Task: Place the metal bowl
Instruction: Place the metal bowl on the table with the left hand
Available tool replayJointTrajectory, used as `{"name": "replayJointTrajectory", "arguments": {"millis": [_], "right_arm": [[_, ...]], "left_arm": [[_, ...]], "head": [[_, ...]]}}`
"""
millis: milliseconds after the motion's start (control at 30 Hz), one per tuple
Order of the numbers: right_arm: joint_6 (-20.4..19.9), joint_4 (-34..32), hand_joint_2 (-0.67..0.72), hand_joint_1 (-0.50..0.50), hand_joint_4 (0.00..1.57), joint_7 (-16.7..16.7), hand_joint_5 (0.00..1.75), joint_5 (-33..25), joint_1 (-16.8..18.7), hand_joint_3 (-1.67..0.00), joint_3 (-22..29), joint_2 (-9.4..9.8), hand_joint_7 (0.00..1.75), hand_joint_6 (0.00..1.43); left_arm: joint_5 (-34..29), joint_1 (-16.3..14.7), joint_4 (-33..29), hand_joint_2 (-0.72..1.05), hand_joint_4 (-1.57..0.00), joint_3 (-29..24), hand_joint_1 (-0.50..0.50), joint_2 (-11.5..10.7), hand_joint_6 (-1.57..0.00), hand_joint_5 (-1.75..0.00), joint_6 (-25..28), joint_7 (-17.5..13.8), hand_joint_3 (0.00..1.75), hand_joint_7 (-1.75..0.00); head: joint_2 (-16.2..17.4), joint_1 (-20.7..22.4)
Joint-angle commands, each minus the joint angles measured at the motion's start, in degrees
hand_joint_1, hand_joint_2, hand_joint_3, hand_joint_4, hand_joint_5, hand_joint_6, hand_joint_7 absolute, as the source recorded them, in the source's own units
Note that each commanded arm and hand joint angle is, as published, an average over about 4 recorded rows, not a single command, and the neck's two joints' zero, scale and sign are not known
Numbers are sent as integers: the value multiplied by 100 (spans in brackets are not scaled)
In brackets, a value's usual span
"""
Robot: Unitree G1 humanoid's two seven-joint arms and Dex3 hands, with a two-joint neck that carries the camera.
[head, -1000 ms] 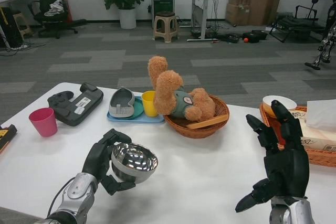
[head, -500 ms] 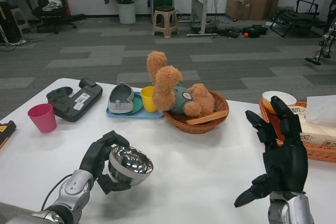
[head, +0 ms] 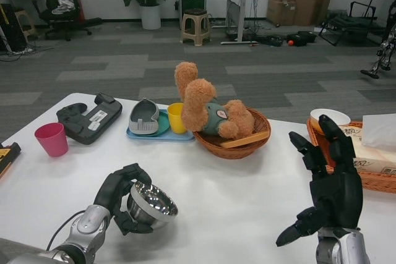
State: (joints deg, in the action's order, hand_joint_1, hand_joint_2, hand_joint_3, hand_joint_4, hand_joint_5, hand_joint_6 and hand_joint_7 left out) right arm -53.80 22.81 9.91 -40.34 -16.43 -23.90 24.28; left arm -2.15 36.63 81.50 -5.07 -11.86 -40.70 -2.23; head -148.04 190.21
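Metal bowl (head: pixel 152 206): gripped at its rim, tilted, well in front of the wicker basket (head: pixel 235 143).
Left hand (head: pixel 117 195): wrapped around the bowl.
Right hand (head: pixel 331 187): raised, fingers spread, nothing held.

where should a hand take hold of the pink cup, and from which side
Grip the pink cup around its side wall, coming from the near side. It stands upright with its mouth open upward and no handle showing. The black controller sits behind it, while the table in front looks free. The left hand holds the metal bowl.

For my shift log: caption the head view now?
Left hand holds metal bowl low over white table; right hand open.
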Motion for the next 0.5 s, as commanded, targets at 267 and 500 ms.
{"name": "replayJointTrajectory", "arguments": {"millis": [267,500], "right_arm": [[-60,21,66,17,46,2,58,-26,8,-16,-1,-11,56,0],[-60,37,66,17,46,2,58,-26,8,-16,-1,-11,56,0]], "left_arm": [[150,52,195,87,-147,6,-50,-79,-115,-175,159,208,55,-147],[284,30,250,87,-144,13,-50,-84,-120,-175,159,289,52,-147]], "head": [[14,24],[23,46]]}}
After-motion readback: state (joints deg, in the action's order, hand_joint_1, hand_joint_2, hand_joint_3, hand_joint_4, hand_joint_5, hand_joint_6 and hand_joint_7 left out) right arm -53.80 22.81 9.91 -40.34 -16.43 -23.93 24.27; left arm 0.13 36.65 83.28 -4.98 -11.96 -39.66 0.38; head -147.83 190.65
